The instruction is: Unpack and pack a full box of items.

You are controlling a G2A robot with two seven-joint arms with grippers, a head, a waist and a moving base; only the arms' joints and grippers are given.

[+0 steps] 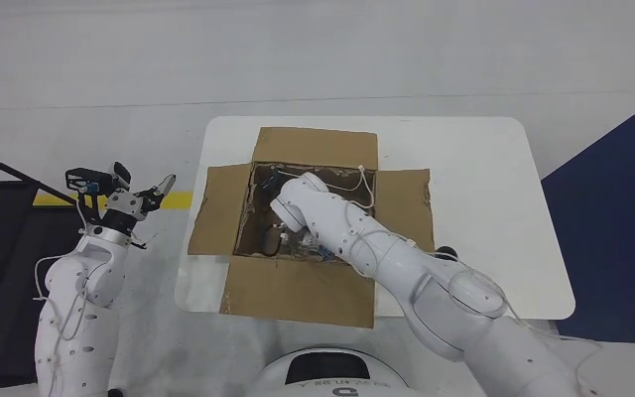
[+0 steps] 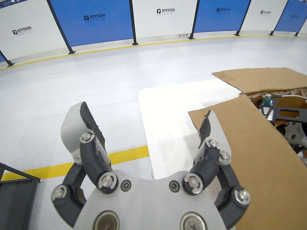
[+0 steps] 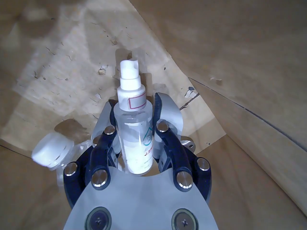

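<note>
Item one: clear spray bottle [image 3: 134, 130], down inside the cardboard box [image 1: 298, 290], clamped in my right end effector [image 3: 134, 103]. Item two: white-capped container [image 3: 51, 150], on the box floor beside that bottle. My left end effector [image 2: 146, 111]: fingers spread apart, outside the box, past its side flap. The box sits on the white counter [image 1: 476, 198].

- One cardboard box [image 1: 405, 206], four flaps [image 1: 316, 145] counted, all folded outward.
- One white table [image 1: 476, 198], four rounded corners.
- Two robot arms, one gripper apiece: left gripper [image 2: 146, 108] and right gripper [image 3: 134, 100], two fingers on each.
- One clear spray bottle [image 3: 134, 125], topped with one white pump head.
- One white-capped jar [image 3: 51, 150].
- At least six fence panels [image 2: 165, 10] tallied, alternating blue and white; more possibly cut off at the edges.
- Two yellow floor lines [image 2: 129, 153], one at the fence foot and one nearer the table.
</note>
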